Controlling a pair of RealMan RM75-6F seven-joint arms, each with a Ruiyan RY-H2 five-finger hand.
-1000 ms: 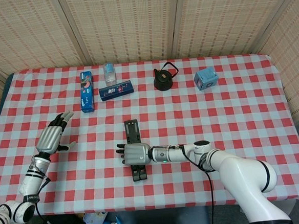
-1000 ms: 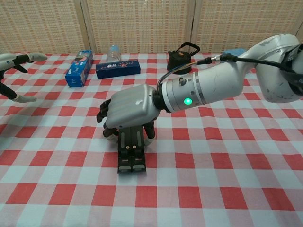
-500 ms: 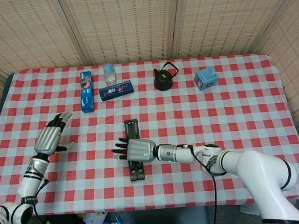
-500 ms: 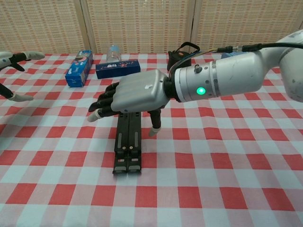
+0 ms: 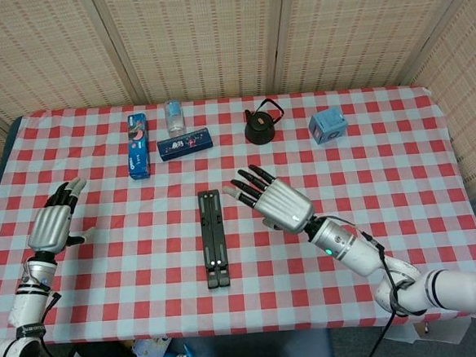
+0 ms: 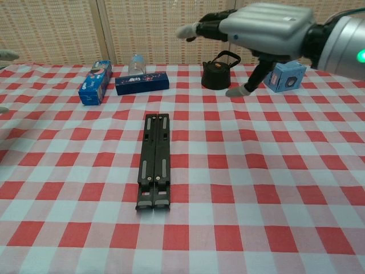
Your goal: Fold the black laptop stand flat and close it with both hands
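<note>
The black laptop stand (image 5: pixel 212 238) lies folded flat and closed on the checked cloth, a narrow bar of two rails side by side, also plain in the chest view (image 6: pixel 154 161). My right hand (image 5: pixel 272 198) hovers raised to the right of the stand, fingers spread and holding nothing; the chest view shows it high up (image 6: pixel 259 25). My left hand (image 5: pixel 53 222) hangs open near the table's left edge, far from the stand. Only a sliver of it shows at the left border of the chest view.
Along the back of the table stand a blue box (image 5: pixel 138 145), a clear cup (image 5: pixel 175 117), a dark blue box (image 5: pixel 185 143), a black kettle (image 5: pixel 262 125) and a light blue box (image 5: pixel 327 126). A woven screen closes the back.
My right hand lifted off the stand and rose up to the right, fingers spreading. The stand now lies uncovered and flat. My left hand drifted further left.
</note>
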